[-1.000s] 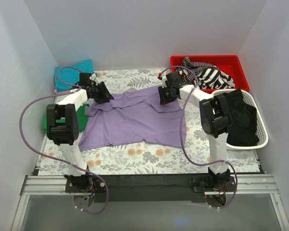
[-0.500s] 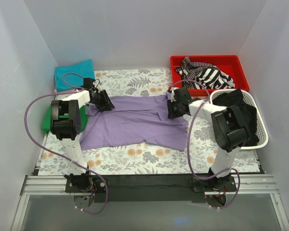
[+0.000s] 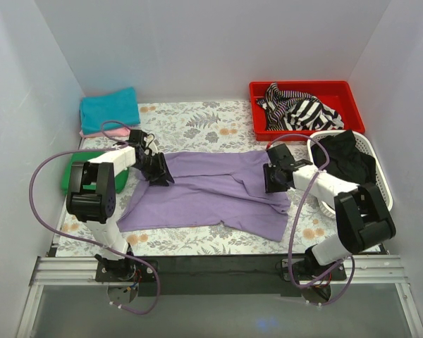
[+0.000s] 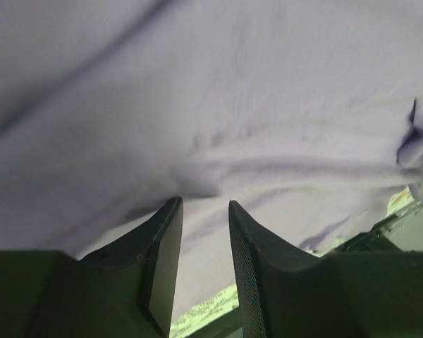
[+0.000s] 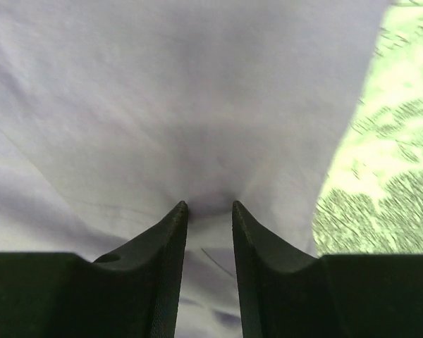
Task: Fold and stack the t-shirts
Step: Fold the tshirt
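A lavender t-shirt point(image 3: 211, 193) lies spread and wrinkled across the middle of the floral table. My left gripper point(image 3: 160, 176), part open, presses on the cloth inside its left edge, and my right gripper point(image 3: 270, 177), part open, presses on the cloth inside its right edge. In the left wrist view the lavender cloth point(image 4: 233, 105) bunches into a fold at the tips of the left gripper point(image 4: 204, 204). In the right wrist view the cloth point(image 5: 162, 91) puckers between the tips of the right gripper point(image 5: 209, 205). A folded teal t-shirt point(image 3: 109, 109) lies at the back left, and a folded green one point(image 3: 72, 177) lies beside the left arm.
A red bin point(image 3: 303, 86) with striped clothes point(image 3: 299, 105) stands at the back right. A white basket point(image 3: 372, 149) of black clothes point(image 3: 349, 160) sits at the right edge. White walls close in three sides. Floral table cover point(image 5: 381, 141) shows right of the shirt.
Both grippers have come toward the near edge dragging the shirt under their fingertips. The right one has also moved right, and the shirt now lies nearer.
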